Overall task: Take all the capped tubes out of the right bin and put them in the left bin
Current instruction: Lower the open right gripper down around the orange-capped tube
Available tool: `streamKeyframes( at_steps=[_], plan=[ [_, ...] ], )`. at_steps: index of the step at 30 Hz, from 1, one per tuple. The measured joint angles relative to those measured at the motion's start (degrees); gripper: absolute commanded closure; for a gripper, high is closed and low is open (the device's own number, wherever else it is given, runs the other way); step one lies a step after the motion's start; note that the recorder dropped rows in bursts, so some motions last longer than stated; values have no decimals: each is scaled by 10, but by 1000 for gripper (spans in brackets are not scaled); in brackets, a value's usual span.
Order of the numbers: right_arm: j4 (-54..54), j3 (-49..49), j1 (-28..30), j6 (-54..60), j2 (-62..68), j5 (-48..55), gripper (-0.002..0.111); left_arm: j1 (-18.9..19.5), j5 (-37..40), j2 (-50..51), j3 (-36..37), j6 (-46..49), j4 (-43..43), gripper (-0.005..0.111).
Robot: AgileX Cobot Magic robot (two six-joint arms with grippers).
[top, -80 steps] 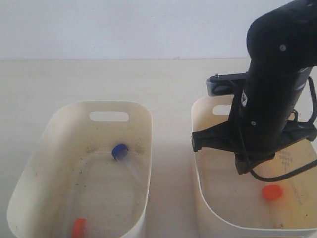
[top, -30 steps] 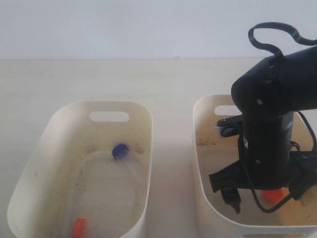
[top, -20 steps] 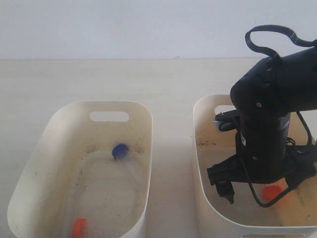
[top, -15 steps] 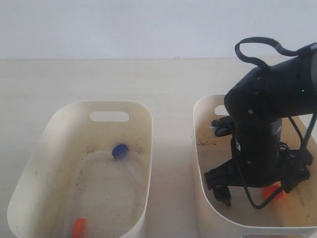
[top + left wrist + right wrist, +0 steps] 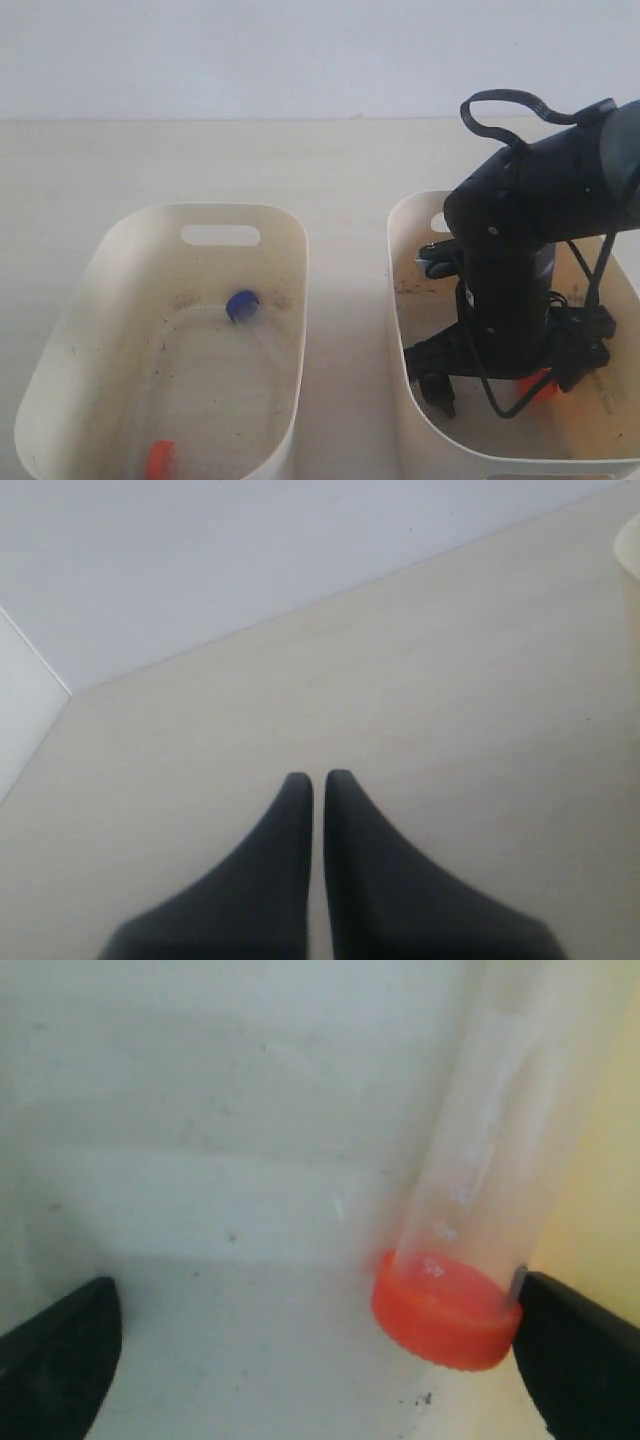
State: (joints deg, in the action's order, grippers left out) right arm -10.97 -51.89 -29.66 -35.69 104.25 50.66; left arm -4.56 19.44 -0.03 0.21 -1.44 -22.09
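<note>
No text, label or number could be read anywhere. Faint marks on the orange-capped tube (image 5: 472, 1185) were too blurred to make out.

Pale tabletop (image 5: 200, 160); left bin (image 5: 95, 295), right bin (image 5: 404, 330) standing on it, apart.

In the exterior view the arm (image 5: 510, 250) covers most of the right bin (image 5: 396, 300), whose lower rim and right side run off the frame. Of the orange-capped tube (image 5: 540, 384) only a sliver of cap shows at the lower right. The bottom edge cuts the left bin (image 5: 303, 290) and the orange cap (image 5: 159, 459) in it, whose clear body is too faint to trace. In the right wrist view the right tool (image 5: 315, 1305) shows only finger ends at the lower corners, and the blurred tube leaves the top edge. In the left wrist view a cream rim (image 5: 630, 545) at the upper right edge could be either bin.
</note>
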Motion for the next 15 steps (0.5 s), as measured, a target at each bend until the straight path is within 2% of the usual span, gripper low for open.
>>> streamKeyframes(
  at_steps=[2, 5, 6, 7, 15],
  plan=[
    [16, -1, 1, 0, 0, -5, 28, 0, 0, 0, 0, 0, 0, 102],
    [43, -1, 4, 0, 1, -14, 63, 0, 0, 0, 0, 0, 0, 102],
    [49, -1, 4, 0, 1, -17, 90, 0, 0, 0, 0, 0, 0, 102],
    [53, -1, 4, -1, 4, -19, 109, 0, 0, 0, 0, 0, 0, 102],
    [54, 3, 4, -1, 6, -32, 107, 0, 0, 0, 0, 0, 0, 102]
  ],
)
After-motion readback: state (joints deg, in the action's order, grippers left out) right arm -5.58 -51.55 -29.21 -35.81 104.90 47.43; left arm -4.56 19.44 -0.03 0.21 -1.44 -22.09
